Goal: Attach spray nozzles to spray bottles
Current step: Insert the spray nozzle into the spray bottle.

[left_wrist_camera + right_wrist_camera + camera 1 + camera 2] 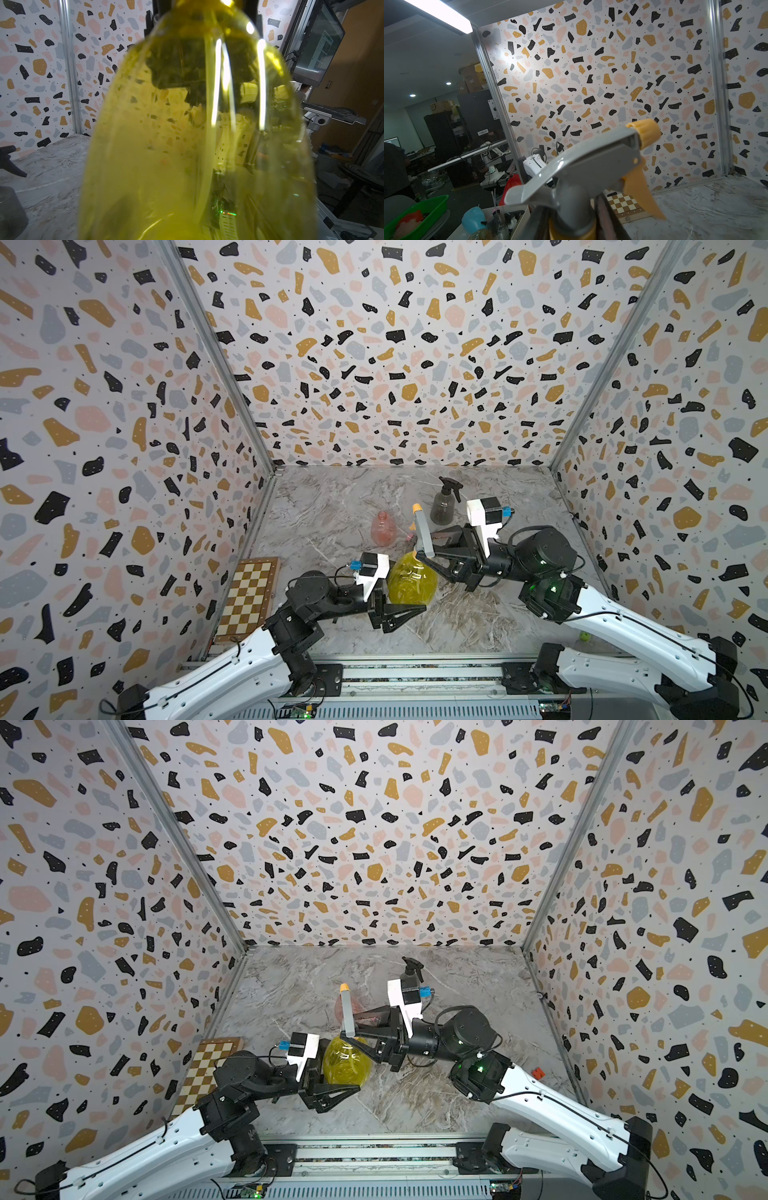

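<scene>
In both top views the yellow bottle is held upright well above the marble surface, in the lower middle of the frame. The left claw is reaching in from the lower left and clenching the bottle's round body low down. One black finger is lying along the near side of the belly, and the other is hidden behind it. In the left wrist view the bottle is filling nearly the whole picture, with a thin dip tube hanging down inside it.

The grey nozzle is sitting on the bottle's neck, its yellow-orange tip pointing toward the top of the frame. The right claw is coming in from the right and grasping this nozzle at its collar, directly above the bottle. In the right wrist view the nozzle is rising just in front of the lens, with dark fingers pressing on either side of the yellow-orange collar. Whether the collar is screwed fully down cannot be told.

Just above the right claw in the frame, the dark-grey bottle is standing with the black nozzle on it. The pink bottle is standing open-necked just left of the grey nozzle, apart from both claws. A chessboard is lying at the surface's left edge, against the wall.
</scene>
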Tool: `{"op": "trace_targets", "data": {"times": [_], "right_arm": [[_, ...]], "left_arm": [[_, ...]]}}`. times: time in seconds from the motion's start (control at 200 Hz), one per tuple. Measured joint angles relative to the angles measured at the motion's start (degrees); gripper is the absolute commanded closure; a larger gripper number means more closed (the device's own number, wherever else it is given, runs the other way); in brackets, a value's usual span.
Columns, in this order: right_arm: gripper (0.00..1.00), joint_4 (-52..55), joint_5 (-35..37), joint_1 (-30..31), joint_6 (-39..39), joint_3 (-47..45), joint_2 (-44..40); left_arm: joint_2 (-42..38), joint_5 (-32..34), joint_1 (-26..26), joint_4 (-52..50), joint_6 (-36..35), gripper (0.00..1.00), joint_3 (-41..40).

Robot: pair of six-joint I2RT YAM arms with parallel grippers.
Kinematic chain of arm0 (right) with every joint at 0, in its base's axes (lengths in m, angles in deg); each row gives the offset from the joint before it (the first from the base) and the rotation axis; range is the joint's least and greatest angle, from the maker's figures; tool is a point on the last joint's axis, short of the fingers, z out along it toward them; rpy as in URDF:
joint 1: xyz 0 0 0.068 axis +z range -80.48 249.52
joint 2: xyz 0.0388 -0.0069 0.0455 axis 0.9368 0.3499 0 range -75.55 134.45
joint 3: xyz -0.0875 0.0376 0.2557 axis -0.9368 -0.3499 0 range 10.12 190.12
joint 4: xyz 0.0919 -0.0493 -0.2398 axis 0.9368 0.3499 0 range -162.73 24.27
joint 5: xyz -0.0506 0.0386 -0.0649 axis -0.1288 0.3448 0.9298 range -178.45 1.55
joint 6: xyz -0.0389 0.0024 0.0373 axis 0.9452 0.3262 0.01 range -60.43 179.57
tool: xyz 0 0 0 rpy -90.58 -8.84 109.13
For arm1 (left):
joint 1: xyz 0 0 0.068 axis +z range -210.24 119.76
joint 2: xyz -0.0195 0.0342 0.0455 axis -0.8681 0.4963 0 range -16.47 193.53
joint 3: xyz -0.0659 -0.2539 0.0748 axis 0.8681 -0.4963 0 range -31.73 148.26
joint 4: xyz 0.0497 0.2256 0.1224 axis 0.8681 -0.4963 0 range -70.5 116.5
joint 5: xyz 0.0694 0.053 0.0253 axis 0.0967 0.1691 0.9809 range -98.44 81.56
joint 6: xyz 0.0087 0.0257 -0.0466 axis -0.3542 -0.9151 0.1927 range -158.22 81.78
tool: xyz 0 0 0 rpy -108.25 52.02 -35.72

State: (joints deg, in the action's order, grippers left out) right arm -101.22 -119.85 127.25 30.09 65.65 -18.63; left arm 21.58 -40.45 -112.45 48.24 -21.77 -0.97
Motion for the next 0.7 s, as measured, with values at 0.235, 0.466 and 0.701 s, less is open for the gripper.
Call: {"op": "trace_targets", "data": {"times": [0.235,0.466,0.701], "right_arm": [[0.53,4.35,0.61,0.52,1.86,-0.13,-2.21],[0.32,8.81,1.05,0.9,3.72,0.13,-3.41],[0.21,18.86,1.27,1.05,7.78,4.74,-5.44]], "left_arm": [[-1.03,0.48,0.0,-1.81,-2.43,1.0,2.62],[-1.07,0.48,0.0,-4.02,-4.02,1.0,2.97],[-1.18,-0.31,0.0,-4.7,-4.92,1.0,2.97]]}}
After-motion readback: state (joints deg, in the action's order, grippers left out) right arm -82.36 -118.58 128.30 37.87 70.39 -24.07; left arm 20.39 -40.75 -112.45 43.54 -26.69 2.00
